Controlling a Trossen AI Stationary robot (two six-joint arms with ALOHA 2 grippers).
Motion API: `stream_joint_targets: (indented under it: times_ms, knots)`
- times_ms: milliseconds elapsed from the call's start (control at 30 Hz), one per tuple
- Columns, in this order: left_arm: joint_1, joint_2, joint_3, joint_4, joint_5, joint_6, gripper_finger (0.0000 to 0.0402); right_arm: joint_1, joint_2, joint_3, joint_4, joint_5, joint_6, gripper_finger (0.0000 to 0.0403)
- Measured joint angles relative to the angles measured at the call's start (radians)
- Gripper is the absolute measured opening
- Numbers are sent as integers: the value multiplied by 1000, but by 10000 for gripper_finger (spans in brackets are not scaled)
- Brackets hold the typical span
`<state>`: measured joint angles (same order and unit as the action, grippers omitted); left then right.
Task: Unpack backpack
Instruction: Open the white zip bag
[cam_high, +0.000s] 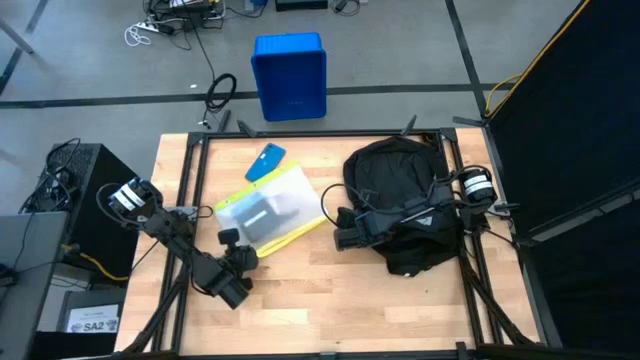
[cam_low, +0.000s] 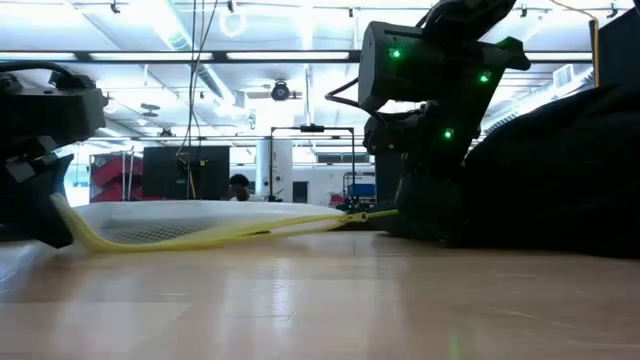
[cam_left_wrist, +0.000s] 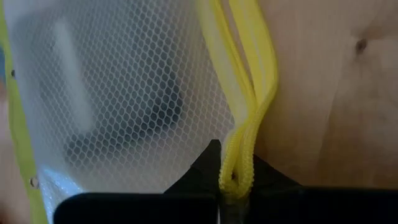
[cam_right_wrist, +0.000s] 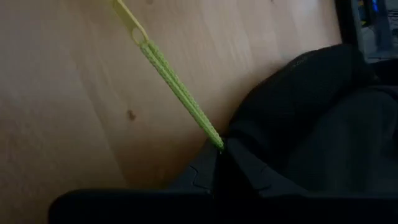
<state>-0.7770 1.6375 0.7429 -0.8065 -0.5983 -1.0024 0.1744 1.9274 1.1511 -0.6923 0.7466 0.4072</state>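
The black backpack (cam_high: 400, 175) lies on the table's right half, under my right arm, and fills the right of the low view (cam_low: 560, 170). A translucent mesh pouch with a yellow edge (cam_high: 265, 215) is stretched between both grippers, with a dark item inside. My left gripper (cam_high: 243, 254) is shut at its near left corner. My right gripper (cam_high: 336, 226) is shut at its right corner, next to the backpack (cam_right_wrist: 311, 112). A flat blue item (cam_high: 267, 160) lies at the pouch's far side. My left gripper (cam_left_wrist: 233, 180) pinches the pouch's yellow edge strip (cam_left_wrist: 239, 149) at its near corner, between the two fingers. In the low view that end (cam_low: 70, 215) is raised off the table. My right gripper (cam_right_wrist: 219, 149) pinches the end of the pouch's yellow edge (cam_right_wrist: 208, 130), slanting down from the table's right. The edge runs straight away from the fingers, and the pouch (cam_low: 230, 222) lies on the table between the two holds.
A blue plastic bin (cam_high: 290, 75) stands on the floor beyond the table's far edge. Bare wood lies along the near part of the table (cam_high: 330, 310). Dark frame rails (cam_high: 190, 190) run along the table's sides.
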Motion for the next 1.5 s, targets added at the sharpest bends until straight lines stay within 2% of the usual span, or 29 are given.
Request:
stream_joint_targets:
  times_ms: [167, 433, 567, 700, 800, 933, 1067, 1267, 1500]
  knots:
    - [-2, 0, -1, 33, 2, 0, 0, 4, 0, -1, 67, -72, -115, 21]
    - [-2, 1, -1, 62, -11, 0, 0, 70, 0, 55, 99, -71, -253, 109]
    - [-2, 2, -1, 96, -39, 2, 0, 92, 0, 58, 309, -71, -412, 150]
    - [-2, 2, -1, 140, -53, 2, 0, 100, 0, 43, 563, -158, -559, 178]
    - [-2, 2, -1, 207, -67, 14, 0, 90, 1, 27, 668, -178, -630, 195]
    - [-2, 2, -1, 344, -89, 123, 0, 62, 1, 2, 721, -186, -700, 213]
    - [-2, 2, -1, 450, -105, 215, 0, 30, 1, -35, 762, -251, -738, 227]
    - [-2, 2, -1, 514, -126, 289, 0, 3, 1, -70, 783, -271, -768, 242]
    - [-1, 2, -1, 568, -152, 384, 0, -3, 2, -109, 898, -298, -779, 243]
